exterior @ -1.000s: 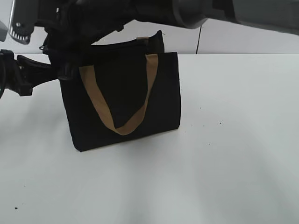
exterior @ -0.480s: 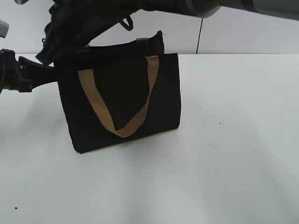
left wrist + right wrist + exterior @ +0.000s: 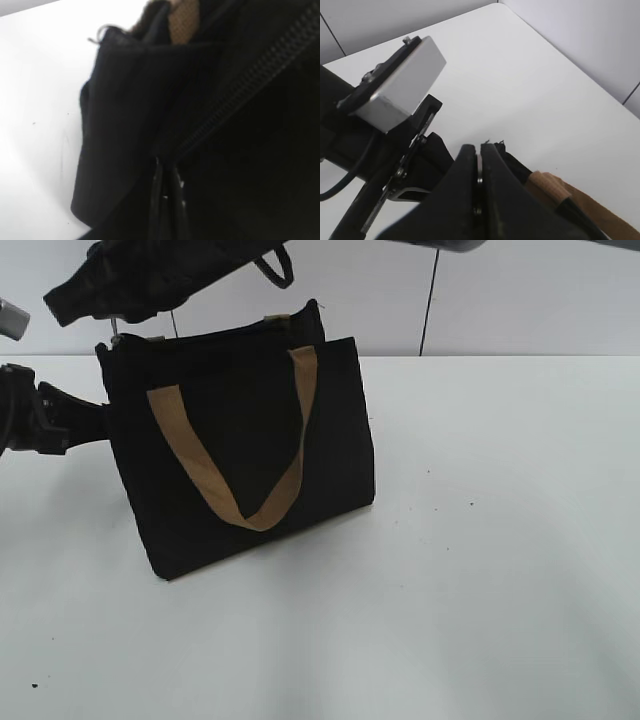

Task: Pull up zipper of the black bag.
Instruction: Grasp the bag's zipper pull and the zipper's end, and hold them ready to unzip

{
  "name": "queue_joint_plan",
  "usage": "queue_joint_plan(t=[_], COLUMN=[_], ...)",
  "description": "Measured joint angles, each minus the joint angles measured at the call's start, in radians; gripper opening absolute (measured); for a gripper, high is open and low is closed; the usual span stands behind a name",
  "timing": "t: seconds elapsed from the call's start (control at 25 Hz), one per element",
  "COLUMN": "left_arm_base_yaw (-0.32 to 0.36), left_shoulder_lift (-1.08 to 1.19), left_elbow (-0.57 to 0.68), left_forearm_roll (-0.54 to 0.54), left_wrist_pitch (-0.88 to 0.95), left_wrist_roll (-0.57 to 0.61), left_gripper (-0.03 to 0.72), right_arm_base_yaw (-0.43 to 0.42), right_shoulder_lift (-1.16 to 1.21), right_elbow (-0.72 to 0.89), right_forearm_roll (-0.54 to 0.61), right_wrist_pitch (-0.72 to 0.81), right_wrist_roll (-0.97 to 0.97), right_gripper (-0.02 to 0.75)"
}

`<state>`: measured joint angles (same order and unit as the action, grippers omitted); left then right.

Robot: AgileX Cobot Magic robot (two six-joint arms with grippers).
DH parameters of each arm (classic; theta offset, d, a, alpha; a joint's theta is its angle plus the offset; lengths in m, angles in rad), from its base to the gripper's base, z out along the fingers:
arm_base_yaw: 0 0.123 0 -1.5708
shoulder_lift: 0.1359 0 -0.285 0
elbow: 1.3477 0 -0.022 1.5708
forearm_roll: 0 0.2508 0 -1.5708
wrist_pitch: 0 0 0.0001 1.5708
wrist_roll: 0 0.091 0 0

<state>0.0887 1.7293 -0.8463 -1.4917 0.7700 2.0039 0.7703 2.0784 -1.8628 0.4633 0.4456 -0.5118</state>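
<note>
Black fabric tote bag point(image 3: 240, 450) standing upright on a white table point(image 3: 480, 570), left of centre in the exterior view, tilted slightly, with one tan webbing handle point(image 3: 235, 455) drooping in a V across its near face. Right arm reaching in from the upper right across the top, its dark right gripper point(image 3: 70, 302) hanging just above the bag's far-left top corner; closure unreadable from here. Left gripper point(image 3: 75, 420) coming in from the left edge, pressed against the bag's left side, fingertips hidden behind the fabric.

Left wrist view, blurred and very close: only black cloth, with the zipper point(image 3: 245, 85) running as a ridged line diagonally from upper right down toward centre, teeth meshed along the visible stretch; a scrap of tan strap point(image 3: 185, 22) at the top; bare table at left. Grip of the left pincer impossible to tell here.

Right wrist view, from above: right pincer's two black fingers point(image 3: 492, 170) pressed together, clenched on a thin silvery metal pull tab point(image 3: 479, 167) showing between them. Beneath, a silver box-shaped wrist camera point(image 3: 400, 85) on the left arm, the bag's top corner and tan handle at lower right
</note>
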Motion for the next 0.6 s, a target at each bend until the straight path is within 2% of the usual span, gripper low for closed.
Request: queue_joint_plan(t=[0.16,0.44,0.6], left_arm_base_yaw=[0.0,-0.001,-0.005], left_shoulder_lift=[-0.008,-0.051,-0.069], left_elbow=[0.0,0.0,0.0], left_forearm_roll=[0.007,0.041,0.083], left_wrist_pitch=[0.001,-0.006,-0.003], left_wrist_roll=[-0.011,-0.016,-0.08], left_gripper=[0.011,0.011,0.011], right_arm_base_yaw=[-0.024,-0.136,-0.166], right_shoulder_lift=[-0.002,-0.03,-0.036], right_elbow=[0.0,-0.005,-0.01], right_forearm_roll=[0.002,-0.064,-0.071], right_wrist_pitch=[0.017,0.187,0.24], right_wrist_roll=[0.016,0.056,0.066], right_gripper=[-0.01,-0.01,-0.01])
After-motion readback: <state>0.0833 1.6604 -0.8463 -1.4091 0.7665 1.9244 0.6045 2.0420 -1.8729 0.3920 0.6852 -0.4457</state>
